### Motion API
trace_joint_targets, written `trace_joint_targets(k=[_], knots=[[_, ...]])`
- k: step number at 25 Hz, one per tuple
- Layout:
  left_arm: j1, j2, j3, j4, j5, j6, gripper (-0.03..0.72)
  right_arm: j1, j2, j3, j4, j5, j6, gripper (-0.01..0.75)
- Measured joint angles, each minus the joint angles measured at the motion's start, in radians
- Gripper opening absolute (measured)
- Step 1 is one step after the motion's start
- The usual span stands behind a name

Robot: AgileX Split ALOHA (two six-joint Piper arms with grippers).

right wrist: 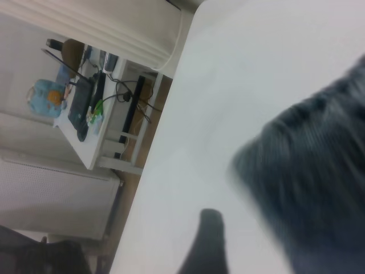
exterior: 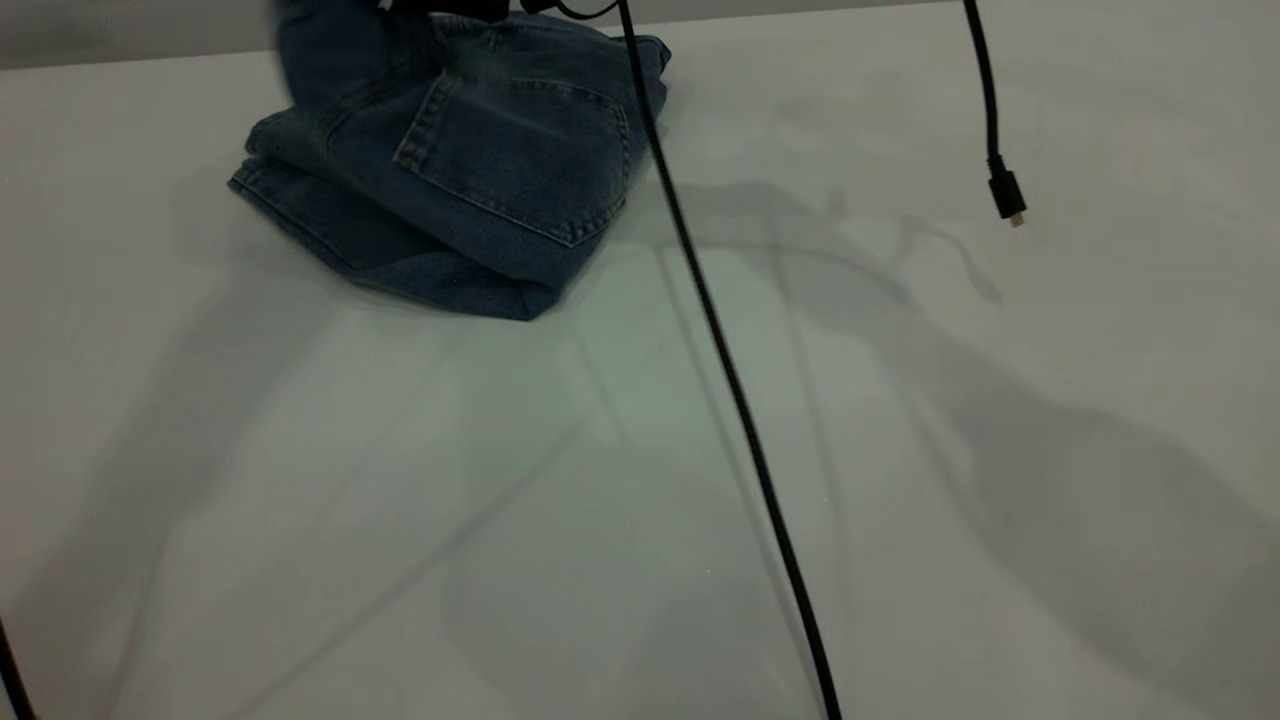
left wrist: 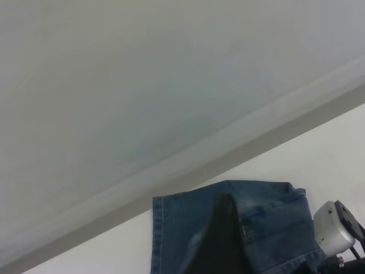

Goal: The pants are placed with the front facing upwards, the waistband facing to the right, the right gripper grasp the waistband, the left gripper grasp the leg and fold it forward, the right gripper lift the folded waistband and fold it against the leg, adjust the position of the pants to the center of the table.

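pale table (exterior: 900, 450) carries the folded pants (exterior: 460, 170) at its far left; both grippers' finger state can't be told.

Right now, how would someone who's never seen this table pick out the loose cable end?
Start at the white table and find the folded blue pants at its far left. Look right, past the long black cable crossing the table, to the short cable hanging from above: it alone ends mid-air in a small plug.
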Motion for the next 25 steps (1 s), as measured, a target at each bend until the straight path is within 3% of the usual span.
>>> trace_joint_targets(k=[5,12,25], knots=[[0.000,0.000,0.000,0.000,0.001,0.003,0.556,-0.034,-0.003,-0.043,-0.058,0.021,0.024,0.614],[0.000,0.025,0.014,0.000,-0.001,0.077,0.556,-0.156,-0.003,-0.181,-0.317,0.138,0.211,0.591],[0.000,0.197,0.179,0.000,-0.001,0.065,0.556,-0.451,-0.003,-0.630,-0.915,0.492,0.645,0.591]])
